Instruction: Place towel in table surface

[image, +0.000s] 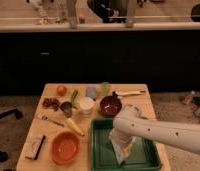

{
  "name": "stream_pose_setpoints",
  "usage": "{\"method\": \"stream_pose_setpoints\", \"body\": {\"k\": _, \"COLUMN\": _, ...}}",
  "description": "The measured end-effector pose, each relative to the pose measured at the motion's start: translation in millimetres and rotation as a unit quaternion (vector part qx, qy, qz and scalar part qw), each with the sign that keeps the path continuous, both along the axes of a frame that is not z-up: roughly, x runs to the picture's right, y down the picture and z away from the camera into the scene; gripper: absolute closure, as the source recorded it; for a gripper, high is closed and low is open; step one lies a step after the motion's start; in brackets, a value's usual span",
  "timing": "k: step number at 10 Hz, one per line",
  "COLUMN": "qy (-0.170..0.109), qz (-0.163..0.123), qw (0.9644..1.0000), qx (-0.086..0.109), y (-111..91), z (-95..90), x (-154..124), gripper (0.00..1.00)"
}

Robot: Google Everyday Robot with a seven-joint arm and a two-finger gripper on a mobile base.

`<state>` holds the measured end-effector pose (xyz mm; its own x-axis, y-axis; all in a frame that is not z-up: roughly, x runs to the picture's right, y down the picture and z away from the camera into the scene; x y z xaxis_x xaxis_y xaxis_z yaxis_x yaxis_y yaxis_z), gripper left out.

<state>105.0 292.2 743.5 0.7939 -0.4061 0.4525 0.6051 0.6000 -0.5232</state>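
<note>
Light-brown tabletop (45, 133) crowded with dishes and food. White arm (163, 134) reaches in from right. Green tray (95, 146) at front edge holds towel (127, 151), crumpled, pale, not on bare wood. Hand (119, 142) points down into tray over towel, fingers spread; contact unclear. Orange bowl (66, 146) left of tray, maroon bowl (111, 105) behind it.
</note>
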Motion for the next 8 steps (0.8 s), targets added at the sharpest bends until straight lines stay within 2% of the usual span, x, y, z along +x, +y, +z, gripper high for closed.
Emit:
{"method": "stream_pose_setpoints", "body": {"k": 2, "qy": 0.000, "qz": -0.002, "qw": 1.0000, "qx": -0.001, "y": -1, "z": 6.9, "x": 1, "gripper": 0.20}}
{"method": "stream_pose_setpoints", "body": {"k": 4, "qy": 0.034, "qz": 0.014, "qw": 0.9992, "qx": 0.017, "y": -3, "z": 15.1, "x": 6, "gripper": 0.20}}
{"method": "stream_pose_setpoints", "body": {"k": 6, "qy": 0.069, "qz": 0.028, "qw": 0.9964, "qx": 0.041, "y": -5, "z": 20.9, "x": 10, "gripper": 0.20}}
{"method": "stream_pose_setpoints", "body": {"k": 8, "qy": 0.086, "qz": 0.027, "qw": 0.9944, "qx": 0.054, "y": -5, "z": 25.7, "x": 12, "gripper": 0.20}}
